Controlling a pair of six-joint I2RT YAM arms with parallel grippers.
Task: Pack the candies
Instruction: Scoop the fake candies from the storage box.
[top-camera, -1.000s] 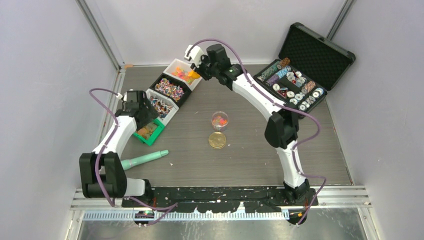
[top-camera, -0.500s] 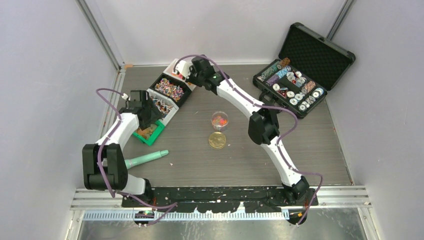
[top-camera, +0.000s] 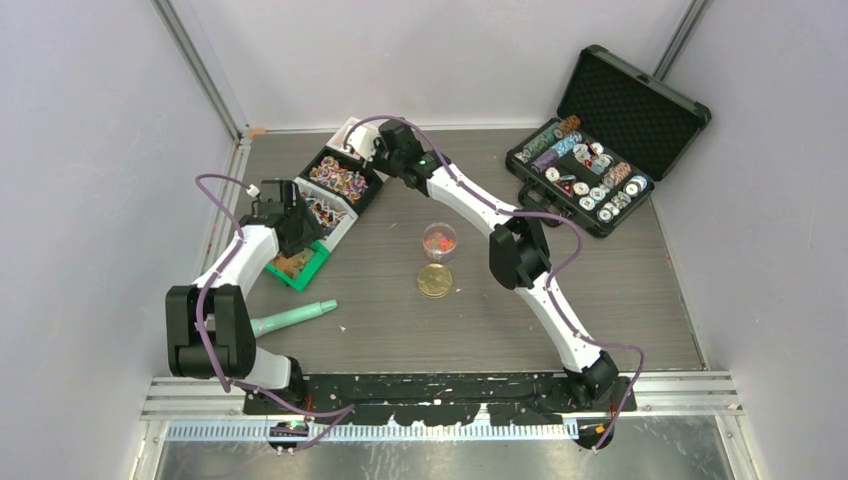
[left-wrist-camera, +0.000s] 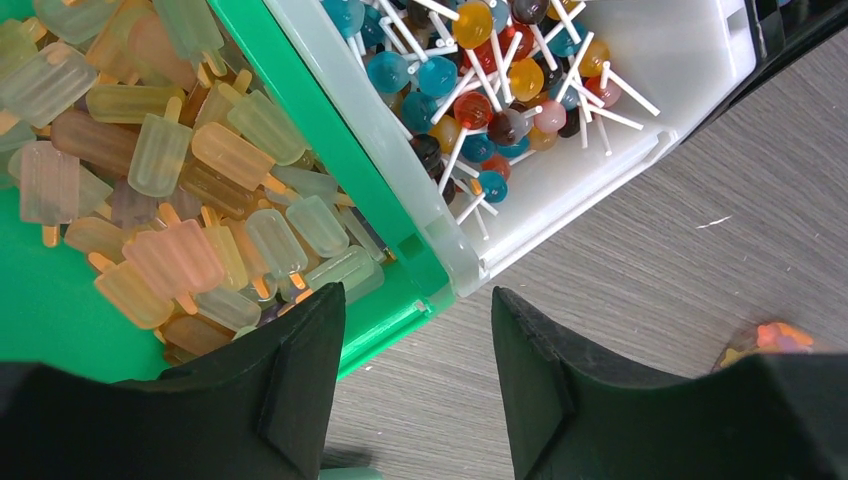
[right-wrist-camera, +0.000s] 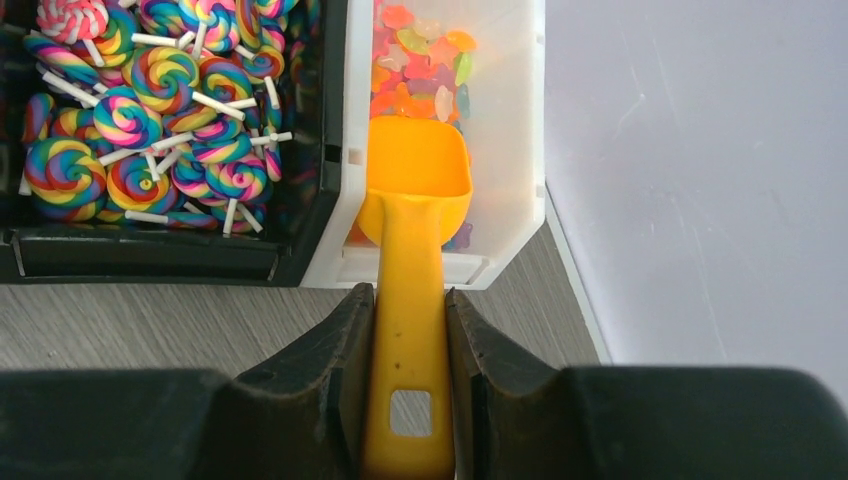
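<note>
My right gripper (right-wrist-camera: 410, 295) is shut on the handle of the orange scoop (right-wrist-camera: 418, 175). The scoop's bowl rests inside the far white bin (right-wrist-camera: 510, 150), over the orange-red-yellow candies (right-wrist-camera: 415, 60). In the top view this gripper (top-camera: 375, 148) is at the back end of the bin row. Striped swirl lollipops (right-wrist-camera: 150, 110) fill the black bin beside it. My left gripper (left-wrist-camera: 418, 300) is open and empty, over the corner of the green bin (left-wrist-camera: 387, 335) of golden-brown popsicle candies (left-wrist-camera: 190, 180). A clear cup (top-camera: 438, 240) holding a few candies stands mid-table.
A white bin (left-wrist-camera: 600, 150) of ball lollipops sits next to the green one. A flat gold disc (top-camera: 434, 280) lies just in front of the cup. A teal tool (top-camera: 290, 320) lies near the left arm. An open black case of poker chips (top-camera: 585, 180) is at the back right.
My right arm has swung left and lowered, bringing the scoop over and into the far white bin. My left gripper has shifted slightly to the right.
</note>
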